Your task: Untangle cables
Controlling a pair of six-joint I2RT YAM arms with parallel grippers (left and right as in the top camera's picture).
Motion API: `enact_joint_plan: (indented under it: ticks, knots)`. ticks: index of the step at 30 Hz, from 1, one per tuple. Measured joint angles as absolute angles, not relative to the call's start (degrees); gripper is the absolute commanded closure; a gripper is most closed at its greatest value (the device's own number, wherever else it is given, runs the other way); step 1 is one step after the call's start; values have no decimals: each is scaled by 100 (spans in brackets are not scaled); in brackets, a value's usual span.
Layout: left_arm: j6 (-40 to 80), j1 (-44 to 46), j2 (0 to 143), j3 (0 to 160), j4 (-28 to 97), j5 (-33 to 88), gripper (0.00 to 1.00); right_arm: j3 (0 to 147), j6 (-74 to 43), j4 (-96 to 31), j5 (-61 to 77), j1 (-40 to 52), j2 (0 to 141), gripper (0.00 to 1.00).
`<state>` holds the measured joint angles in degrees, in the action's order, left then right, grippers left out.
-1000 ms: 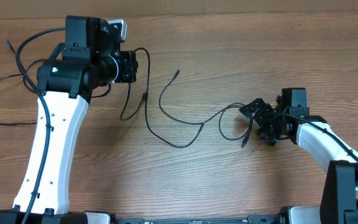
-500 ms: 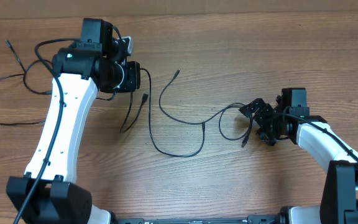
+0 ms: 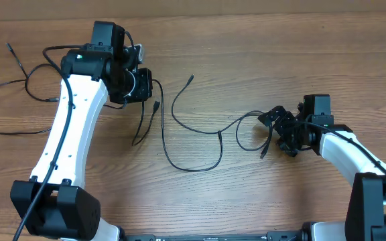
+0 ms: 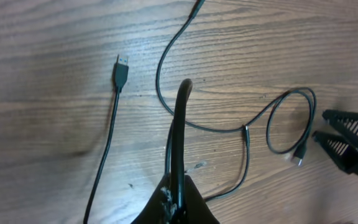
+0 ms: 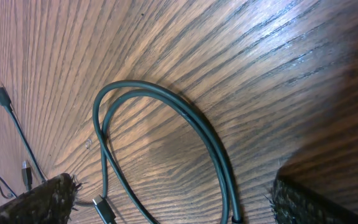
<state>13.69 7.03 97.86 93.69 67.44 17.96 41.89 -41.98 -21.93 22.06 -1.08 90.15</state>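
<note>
Left arm [image 3: 64, 137], white links with black joints: rises from the near-left base, bent at the far end, wrist turned to the right. Left gripper [image 3: 146, 86], black, two-finger: jaws pressed together. Right arm [image 3: 344, 150], white and black: low, reaching leftward. Right gripper [image 3: 279, 130], black, two-finger: jaws spread wide

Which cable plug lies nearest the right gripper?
The plug ending the small loop beside the open right gripper; the USB plug and another cable end lie much farther left, toward the left gripper.
</note>
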Motion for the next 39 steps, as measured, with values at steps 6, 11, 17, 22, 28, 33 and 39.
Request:
enact_joint_plan:
  ticks: [6,11,17,22,28,33,39]
  knots:
    - [1767,764,9786,9369,6807,1798,96,4189,-4200,-2191,2204,-108,9015,0]
    - [1918,1011,9786,9369,6952,1857,96,4189,-4200,-2191,2204,-108,9015,0]
    - [2091,1050,9786,9369,6302,1975,96,4189,-4198,-2193,2204,-108,9013,0]
    - [2412,480,9786,9376,4823,2060,96,4191,-4198,-2206,2204,-108,9011,0]
    - [2550,-191,9784,9393,2432,2405,96,4191,-4198,-2211,2202,-108,9006,0]
    - [2543,-432,9784,9408,2532,1487,96,4191,-4200,-2213,2200,-108,9006,0]
    - [2536,-438,9929,9413,3675,-698,96,4191,-4202,-2213,2202,-108,9006,0]
